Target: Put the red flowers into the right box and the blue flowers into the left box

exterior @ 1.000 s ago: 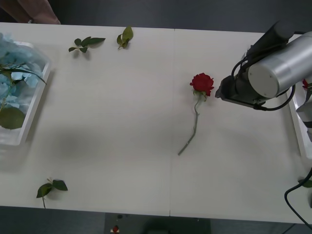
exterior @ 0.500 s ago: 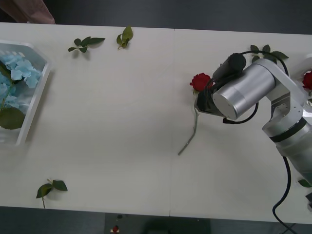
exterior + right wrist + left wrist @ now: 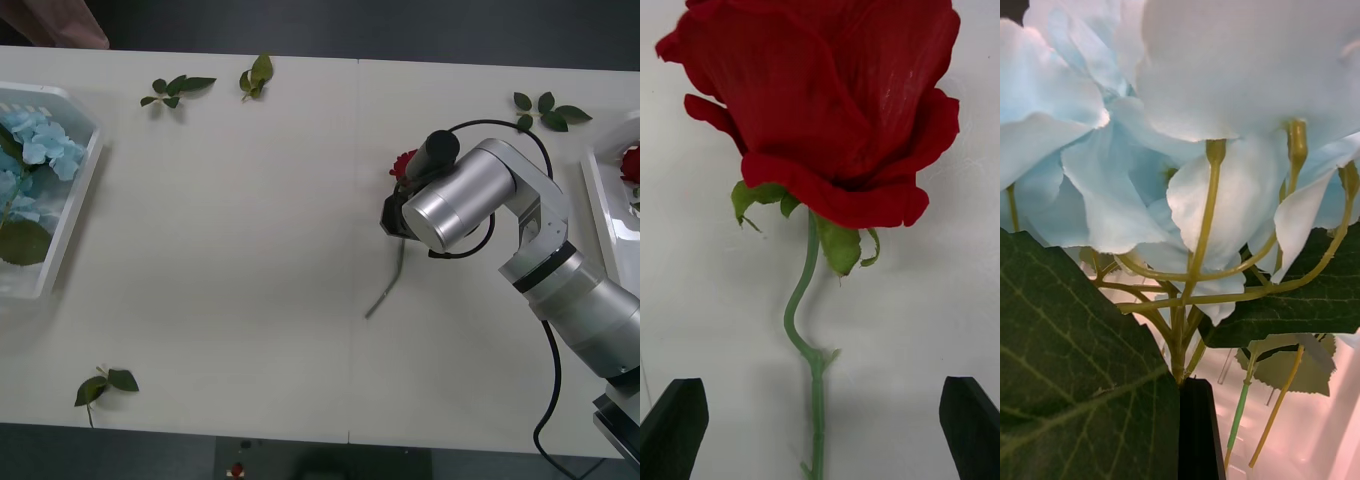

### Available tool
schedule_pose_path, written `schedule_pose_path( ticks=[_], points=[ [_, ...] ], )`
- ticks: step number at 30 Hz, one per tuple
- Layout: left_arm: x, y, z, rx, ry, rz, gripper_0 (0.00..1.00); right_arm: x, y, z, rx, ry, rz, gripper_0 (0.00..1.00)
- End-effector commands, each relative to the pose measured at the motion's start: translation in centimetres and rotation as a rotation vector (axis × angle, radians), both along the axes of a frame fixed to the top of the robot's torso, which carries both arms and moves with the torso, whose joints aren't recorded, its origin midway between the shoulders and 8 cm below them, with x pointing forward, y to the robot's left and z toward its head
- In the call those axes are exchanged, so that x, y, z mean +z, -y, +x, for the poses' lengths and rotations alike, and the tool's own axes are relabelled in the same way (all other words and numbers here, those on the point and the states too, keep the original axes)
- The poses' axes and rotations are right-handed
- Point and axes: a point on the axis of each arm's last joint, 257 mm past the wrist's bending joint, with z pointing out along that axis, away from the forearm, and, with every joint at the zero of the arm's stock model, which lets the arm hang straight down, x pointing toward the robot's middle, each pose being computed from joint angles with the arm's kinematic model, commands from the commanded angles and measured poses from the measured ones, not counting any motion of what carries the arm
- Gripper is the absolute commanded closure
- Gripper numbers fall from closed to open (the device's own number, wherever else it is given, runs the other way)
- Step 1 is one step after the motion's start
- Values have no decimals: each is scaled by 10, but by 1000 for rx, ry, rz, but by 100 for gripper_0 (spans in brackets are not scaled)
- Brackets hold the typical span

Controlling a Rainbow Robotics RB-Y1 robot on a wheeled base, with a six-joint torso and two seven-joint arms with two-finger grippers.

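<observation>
At centre frame, one deep red artificial rose on the white counter is being straddled by the wide-open, empty right gripper; blue hydrangeas are already binned upper left.

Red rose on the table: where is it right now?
In the front view the red rose lies right of table centre, its bloom under the right gripper, whose open fingers straddle the stem.
</observation>
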Motion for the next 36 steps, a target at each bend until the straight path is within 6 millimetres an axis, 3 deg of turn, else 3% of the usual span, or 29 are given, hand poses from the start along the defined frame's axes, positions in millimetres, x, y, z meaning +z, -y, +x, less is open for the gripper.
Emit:
schedule_pose_path(
  ticks=[1,5,10,18,21,28,33,35,36],
  points=[
    [6,-10,5,-27,7,61,100,11,-6,13,-15,45,15,10],
    [4,-6,8,-40,11,60,78,6,-8,18,-10,51,19,10],
    [10,-4,14,-52,44,62,40,2,-6,23,-14,48,14,10],
    [37,15,28,-102,117,66,8,-5,-5,25,-21,33,1,10],
    [52,36,30,-137,139,20,0,-7,-5,24,-21,29,-2,10],
    [81,105,38,-284,198,-65,0,-9,-6,23,-21,26,-1,11],
    [88,160,38,-409,219,-141,0,-14,-3,23,-24,19,-11,13],
    [91,183,35,-474,227,-172,0,-15,-1,23,-27,17,-14,19],
    [93,192,34,-509,233,-169,0,-16,-1,23,-27,16,-16,31]
  ],
)
